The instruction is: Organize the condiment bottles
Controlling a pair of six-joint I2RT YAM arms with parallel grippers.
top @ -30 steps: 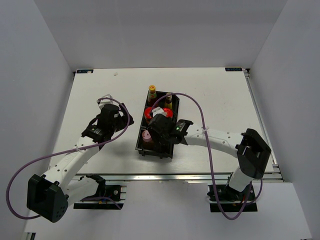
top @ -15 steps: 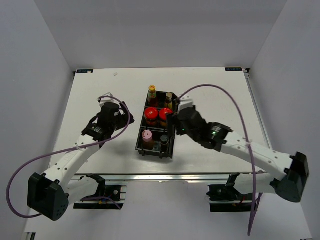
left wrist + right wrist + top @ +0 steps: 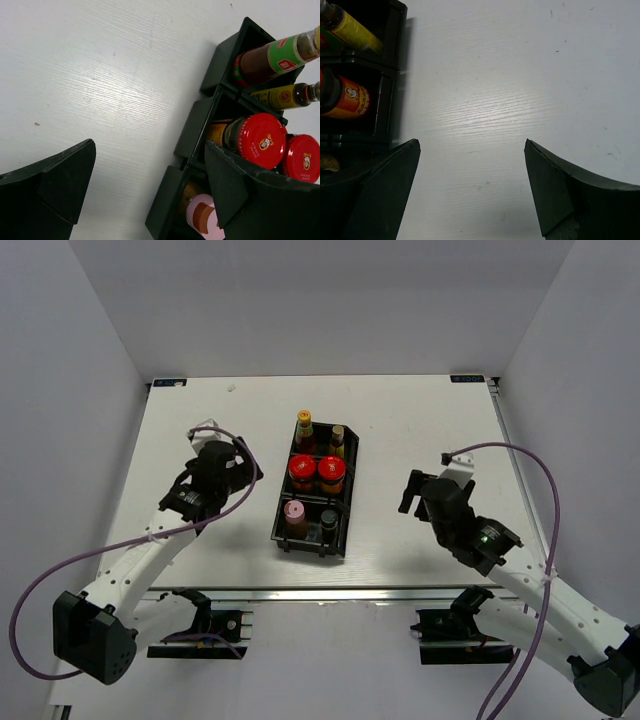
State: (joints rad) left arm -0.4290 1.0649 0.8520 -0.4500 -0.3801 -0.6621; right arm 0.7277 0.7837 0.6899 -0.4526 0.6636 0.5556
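The black bin (image 3: 192, 131) sits lengthwise near the middle of the white counter (image 3: 420, 420), and all six condiment bottles (image 3: 302, 471) stand upright inside its three compartments. The far compartment holds a brown bottle with a yellow cap (image 3: 304, 430) and, just beside it on the right, a slimmer bottle with a yellow label (image 3: 338, 440). The middle compartment holds two red-lidded jars (image 3: 331, 472) side by side, their lids nearly touching. The near compartment holds a pink-capped bottle (image 3: 294, 510) on the left and a black-capped bottle (image 3: 329, 520) on the right. The left pincer (image 3: 150, 147) is spread wide and pinches nothing. Between its dark fingers (image 3: 60, 180) lie bare counter and the bin's left wall, and from above it sits to the left of the bin, apart from it. In the left wrist view the right-hand finger covers part of the near compartment, and whether it touches the bin cannot be told. The right pincer (image 3: 471, 145) is also spread wide with nothing in it, and only bare counter shows between its fingers. From above it sits well to the right of the bin, about level with it. The right wrist view catches the bin's right wall at its left edge, with the yellow-labelled bottle and an orange-labelled jar behind it. A purple cable (image 3: 60, 575) loops along each arm.
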